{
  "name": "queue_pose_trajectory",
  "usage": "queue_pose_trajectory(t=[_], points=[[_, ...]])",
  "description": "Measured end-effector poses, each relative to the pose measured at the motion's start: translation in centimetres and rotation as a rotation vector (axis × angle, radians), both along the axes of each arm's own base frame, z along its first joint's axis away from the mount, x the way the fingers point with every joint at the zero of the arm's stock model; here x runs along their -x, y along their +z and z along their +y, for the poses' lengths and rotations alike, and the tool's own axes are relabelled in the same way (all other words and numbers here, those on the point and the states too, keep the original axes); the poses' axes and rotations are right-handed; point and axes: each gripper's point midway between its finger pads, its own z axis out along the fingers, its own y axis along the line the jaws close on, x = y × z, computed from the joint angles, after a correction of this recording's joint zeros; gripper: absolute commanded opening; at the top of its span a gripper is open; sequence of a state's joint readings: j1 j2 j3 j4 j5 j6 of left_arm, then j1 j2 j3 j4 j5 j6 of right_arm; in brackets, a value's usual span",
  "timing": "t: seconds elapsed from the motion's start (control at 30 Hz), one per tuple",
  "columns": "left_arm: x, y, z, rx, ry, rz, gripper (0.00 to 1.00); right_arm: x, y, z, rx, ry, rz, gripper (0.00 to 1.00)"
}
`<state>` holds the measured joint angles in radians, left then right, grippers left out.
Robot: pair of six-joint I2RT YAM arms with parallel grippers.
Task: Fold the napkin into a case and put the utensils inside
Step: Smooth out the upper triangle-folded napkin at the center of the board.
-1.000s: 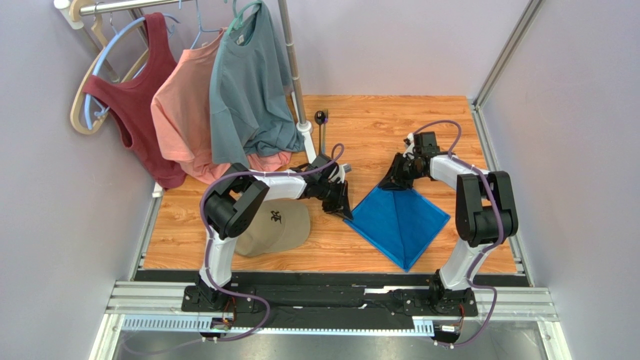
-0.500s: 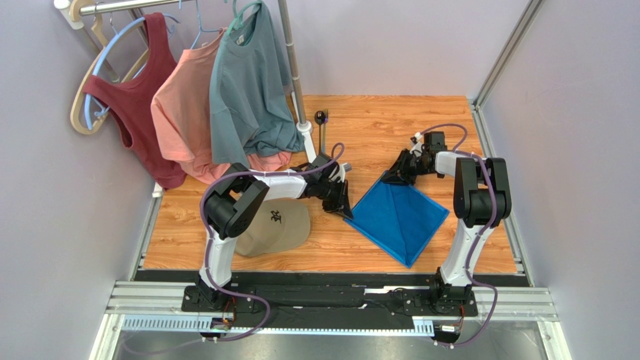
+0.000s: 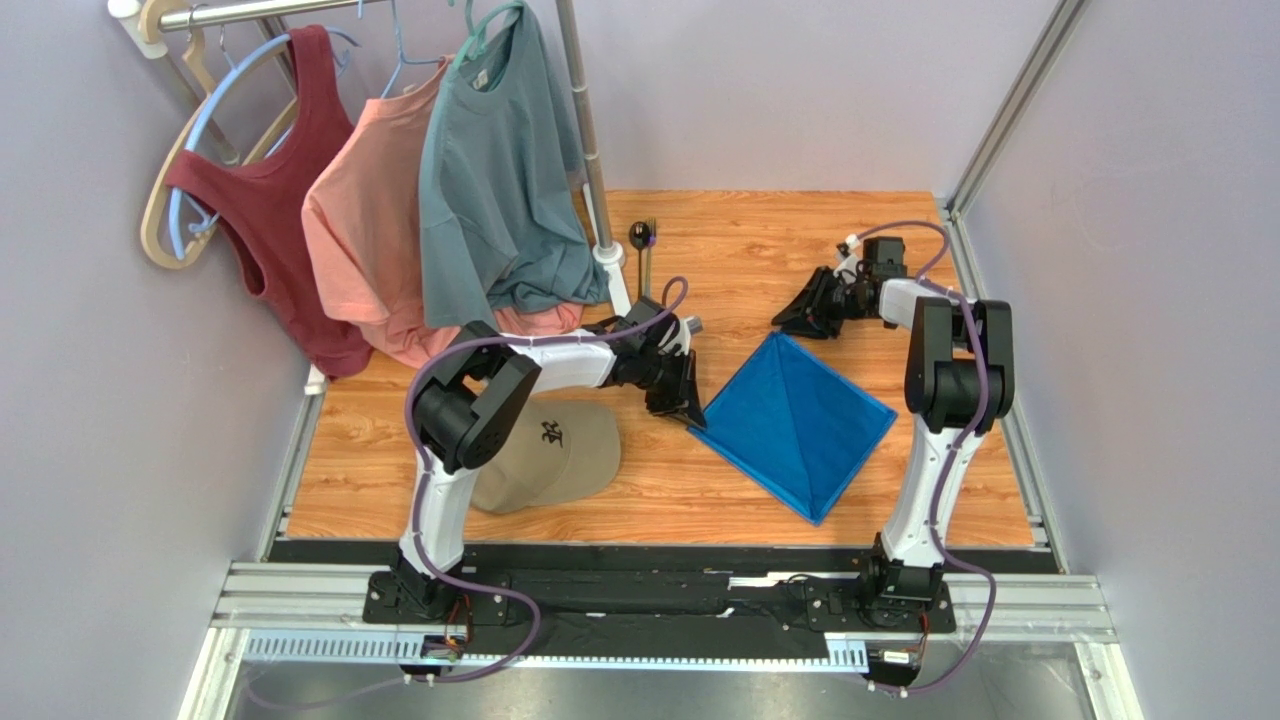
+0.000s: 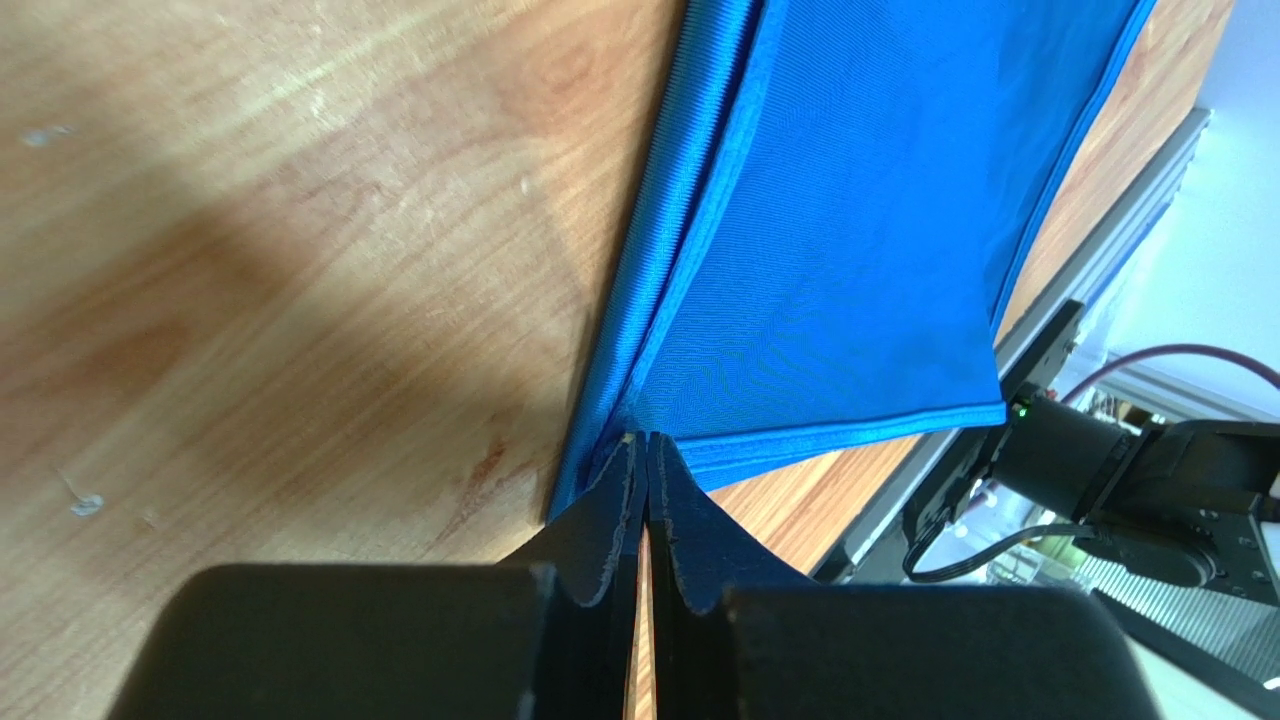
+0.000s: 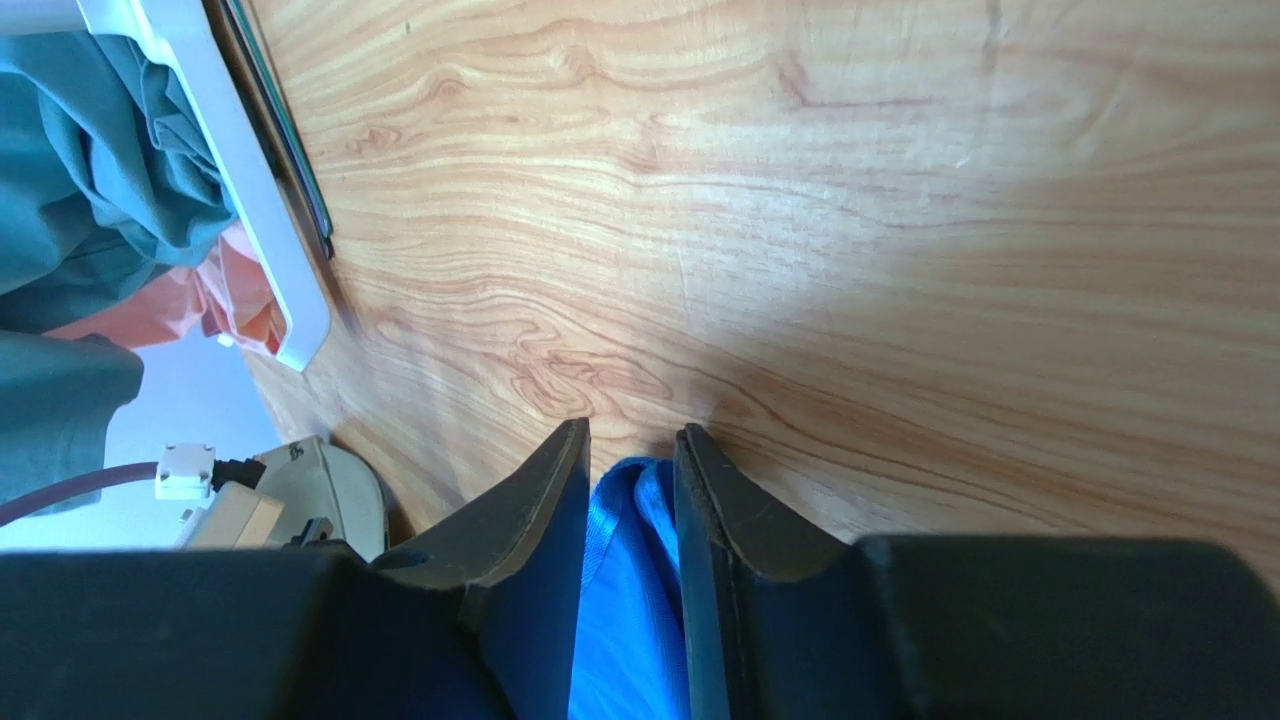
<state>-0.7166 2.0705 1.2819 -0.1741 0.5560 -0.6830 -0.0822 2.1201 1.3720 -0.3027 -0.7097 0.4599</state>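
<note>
The right gripper (image 3: 787, 317) is still at the far corner of the napkin (image 3: 793, 420) toward the back right of the table (image 3: 751, 240), and the folded blue cloth lies flat, middle right. Its fingers stand slightly parted, clamping nothing. The left gripper (image 4: 646, 443) is pressed together, pinching the napkin's left corner at the hem. Folding looks only partly done; next, that corner likely needs carrying squarely across to narrow the cloth

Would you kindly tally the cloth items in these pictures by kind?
Hanging tops: 3 (maroon tank top, peach T-shirt, grey-teal T-shirt)
Caps: 1 (tan cap)
Napkins: 1 (blue napkin)
Total: 5
</note>
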Motion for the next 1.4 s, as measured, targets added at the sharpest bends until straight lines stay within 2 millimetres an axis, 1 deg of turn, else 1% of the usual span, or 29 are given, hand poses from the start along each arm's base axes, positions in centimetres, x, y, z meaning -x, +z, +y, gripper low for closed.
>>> queue_pose_trajectory(t=[0.07,0.13,0.2,0.27,0.37,0.43,0.5,0.57,0.67,0.87,1.0,1.07,1.2,1.4], points=[[-0.2,0.0,0.1,-0.003,0.003,0.004,0.06,-0.4,0.2,-0.2,0.013,-0.005,-0.011,0.32],[-0.3,0.0,0.1,-0.005,0.004,0.005,0.06,-0.1,0.4,-0.4,0.029,-0.013,-0.004,0.34],[-0.3,0.0,0.1,-0.006,0.002,0.003,0.05,1.0,1.0,-0.6,0.051,-0.023,0.001,0.34],[-0.3,0.0,0.1,-0.007,0.001,0.003,0.05,2.7,2.4,-0.5,0.052,-0.022,-0.009,0.35],[-0.3,0.0,0.1,-0.007,0.0,0.003,0.05,4.1,4.2,0.1,0.041,-0.016,-0.054,0.36],[-0.3,0.0,0.1,-0.007,0.0,0.003,0.05,4.7,4.6,0.7,0.027,-0.003,-0.066,0.36],[-0.3,0.0,0.1,-0.007,-0.001,0.002,0.05,4.9,4.4,1.6,0.008,0.017,-0.068,0.37],[-0.3,0.0,0.1,-0.008,-0.001,0.003,0.05,5.3,3.5,2.5,0.001,0.032,-0.054,0.4],[-0.3,0.0,0.1,-0.008,-0.001,0.003,0.05,5.6,2.3,3.4,-0.017,0.048,-0.03,0.4],[-0.3,0.0,0.1,-0.008,-0.002,0.003,0.04,5.1,-0.3,4.0,-0.075,0.066,0.002,0.41],[-0.3,0.0,0.1,-0.008,-0.001,0.002,0.01,3.8,-0.1,3.8,-0.134,0.07,-0.004,0.42],[-0.3,0.0,0.1,-0.008,-0.001,0.002,0.01,3.1,0.0,3.3,-0.128,0.06,-0.013,0.42],[-0.3,0.0,0.1,-0.009,0.001,0.001,0.0,1.0,0.0,1.9,-0.136,0.039,-0.028,0.43],[-0.5,0.0,0.1,-0.01,0.002,-0.001,0.0,-1.2,0.3,0.9,-0.129,0.022,-0.039,0.43]])
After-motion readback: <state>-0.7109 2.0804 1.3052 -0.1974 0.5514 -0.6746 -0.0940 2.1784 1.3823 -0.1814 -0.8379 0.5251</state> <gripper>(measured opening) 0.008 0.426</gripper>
